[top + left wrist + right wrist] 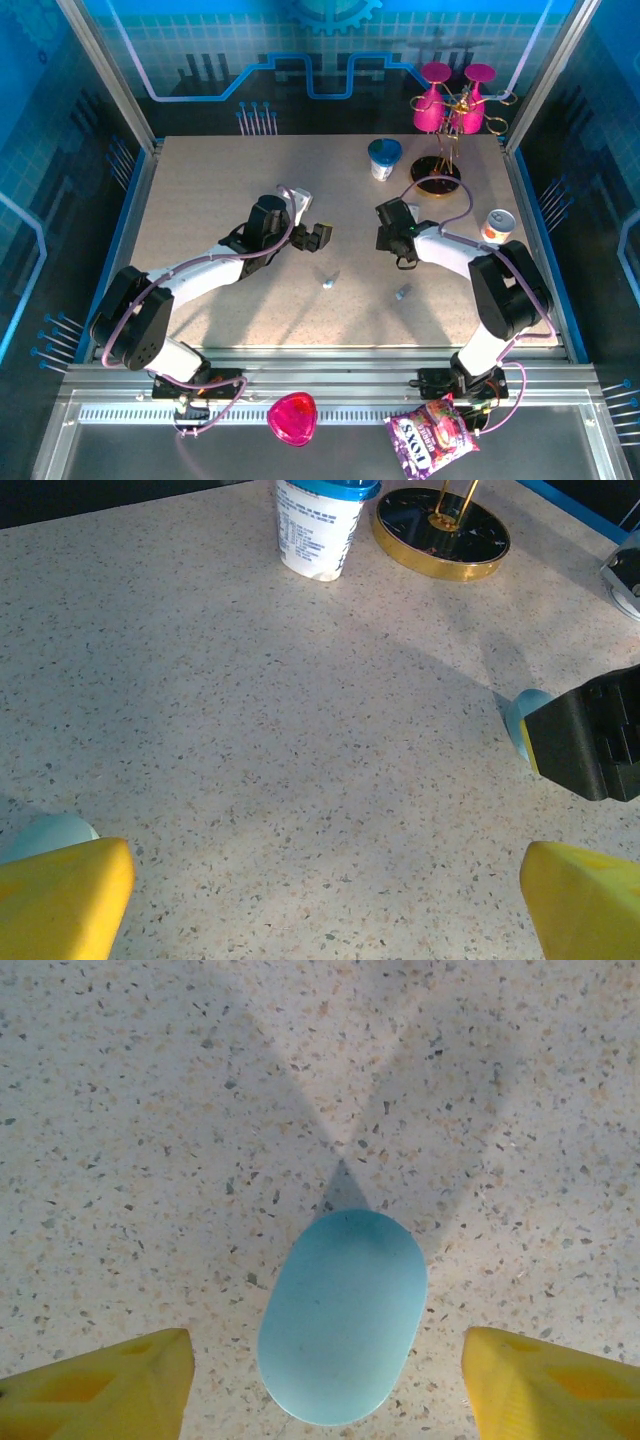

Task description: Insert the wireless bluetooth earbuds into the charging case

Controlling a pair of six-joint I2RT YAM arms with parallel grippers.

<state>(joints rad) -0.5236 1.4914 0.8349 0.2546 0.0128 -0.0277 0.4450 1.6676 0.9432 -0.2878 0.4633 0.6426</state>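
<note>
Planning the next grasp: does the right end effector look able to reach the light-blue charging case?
Probably yes: the right end effector hangs open directly over the light-blue charging case, with nothing between them.

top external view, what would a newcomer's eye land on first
The hot-pink stemmed glasses on the gold wire stand at the far right corner stand out first. Then the glossy pink heart-shaped object on the near rail, and two tiny pale earbuds on the speckled table.

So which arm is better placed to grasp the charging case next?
Probably right. The right gripper sits open astride the light-blue charging case, one finger on each side, not touching. The left gripper, open, brackets mostly bare table.
</note>
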